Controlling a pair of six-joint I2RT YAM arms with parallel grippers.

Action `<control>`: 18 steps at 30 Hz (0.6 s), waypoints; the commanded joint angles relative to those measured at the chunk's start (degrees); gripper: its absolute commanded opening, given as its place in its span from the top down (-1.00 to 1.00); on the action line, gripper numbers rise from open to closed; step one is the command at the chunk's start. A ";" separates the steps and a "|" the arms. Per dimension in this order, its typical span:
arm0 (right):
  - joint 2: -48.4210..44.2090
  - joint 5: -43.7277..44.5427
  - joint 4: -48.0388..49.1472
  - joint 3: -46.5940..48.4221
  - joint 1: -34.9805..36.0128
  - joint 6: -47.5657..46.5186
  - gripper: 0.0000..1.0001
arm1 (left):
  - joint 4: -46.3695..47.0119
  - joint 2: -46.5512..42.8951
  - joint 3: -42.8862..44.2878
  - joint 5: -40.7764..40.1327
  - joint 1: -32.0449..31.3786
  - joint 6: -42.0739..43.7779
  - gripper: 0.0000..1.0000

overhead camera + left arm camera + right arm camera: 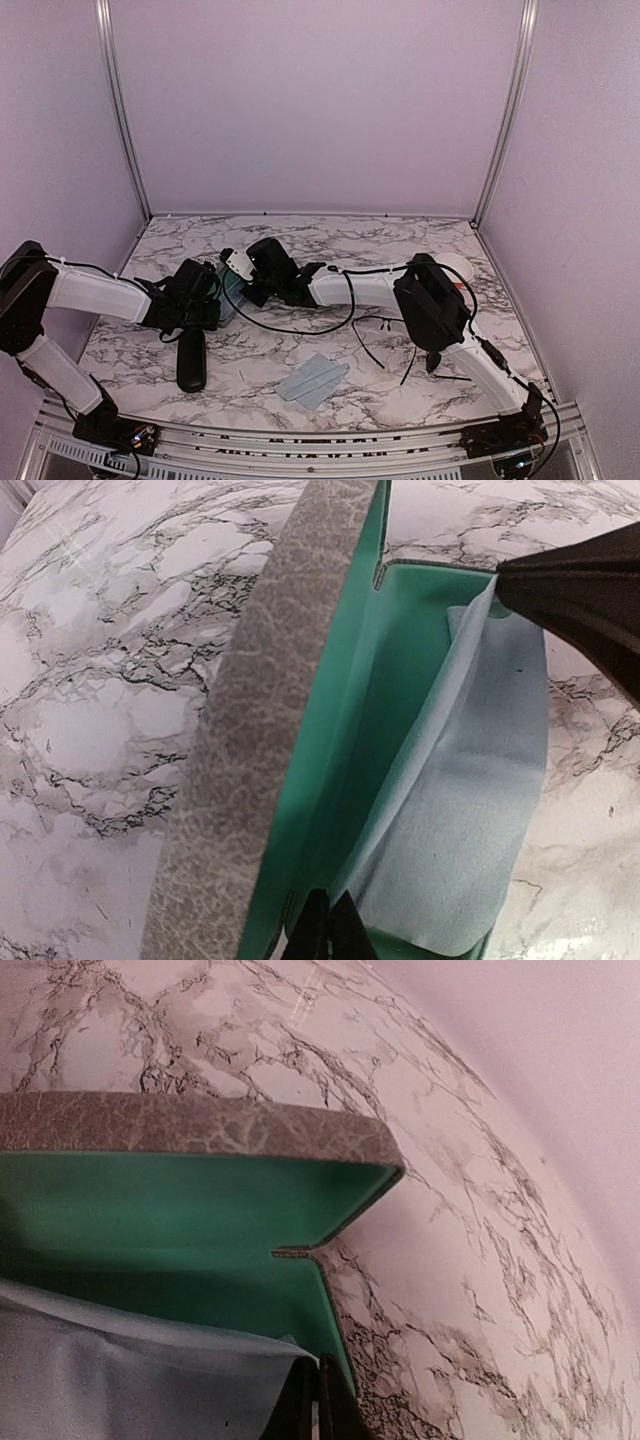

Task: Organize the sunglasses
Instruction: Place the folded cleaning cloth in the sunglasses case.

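Observation:
The sunglasses [384, 322], thin black wire frames, lie on the marble to the right of centre, with neither gripper on them. More thin black wire [448, 378] pokes out beside the right arm, which partly hides it. An open grey case [240, 750] with green lining lies at the left and holds a light blue cloth [470, 810]. My left gripper [330, 932] is shut at the case's near end wall. My right gripper [320, 1410] reaches across and is shut on the cloth's far corner, inside the case's end.
A glossy black oval case [190, 360] lies near the front left. Another light blue cloth [312, 381] sits near the front centre. The right arm [370, 288] stretches across the middle of the table, trailing a black cable [300, 328]. Walls close in the sides and back.

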 commanded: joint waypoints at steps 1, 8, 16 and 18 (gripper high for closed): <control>1.02 3.14 2.57 2.19 -1.14 1.69 0.84 | -4.40 1.45 0.67 -1.68 0.32 0.16 0.92; 1.15 2.60 3.40 2.36 -1.12 3.33 0.58 | -4.29 1.41 0.59 -1.88 0.39 -0.27 0.62; 0.90 1.30 3.94 2.86 -1.06 4.47 0.36 | -5.59 -1.47 0.62 -0.45 0.21 -0.49 0.57; 0.47 1.31 3.80 2.82 -1.05 4.62 0.35 | -6.05 -2.32 0.67 0.25 0.16 -0.69 0.53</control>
